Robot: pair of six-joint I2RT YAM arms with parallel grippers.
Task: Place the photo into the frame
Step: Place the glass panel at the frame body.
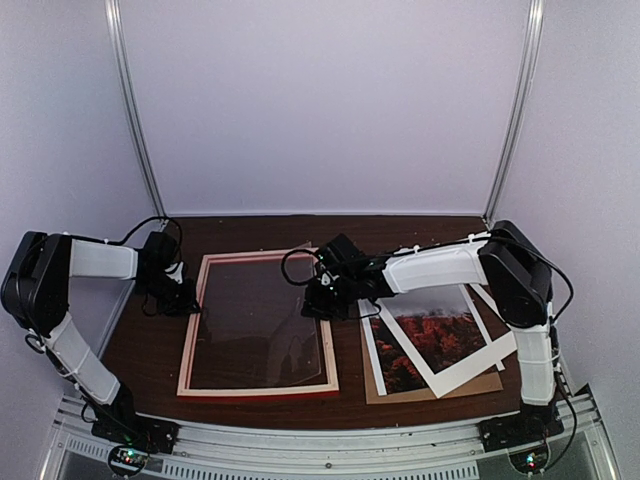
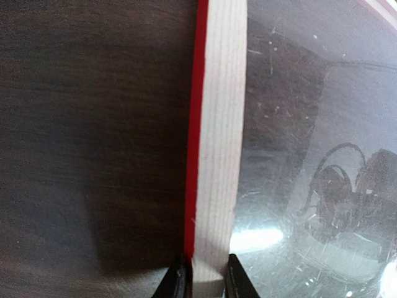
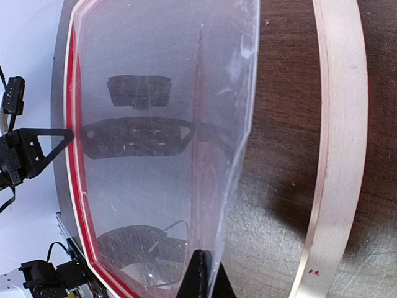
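From above, we see the frame [image 1: 258, 388] lying flat on the left half of the dark table [image 1: 150, 350], its pale wood side up. The left pincer [image 1: 192, 303] sits at the frame's left rail. The right pincer [image 1: 318, 300] is at the frame's right side, where a clear sheet [image 1: 270, 320] slopes up from the frame opening. The photo [image 1: 440, 335] lies well to the right of the frame on a brown board [image 1: 480, 385], with a white mat [image 1: 450, 375] lying askew on it.

At the left wrist, the left pincer [image 2: 208, 285] is clamped on the frame [image 2: 217, 155]. One finger [image 2: 175, 284] is against the red outer edge and the other against the pale inner side. The clear sheet [image 2: 310, 124] gleams beyond the rail, and bare table [image 2: 93, 124] lies on the other side.

At the right wrist, the right pincer [image 3: 200, 279] is pressed together on the near edge of the clear sheet [image 3: 161, 93], holding it raised and tilted over the frame's opening. The frame's pale rail [image 3: 338, 124] curves along the right, flat on the table [image 3: 279, 124]. The photo is out of sight in both wrist views.
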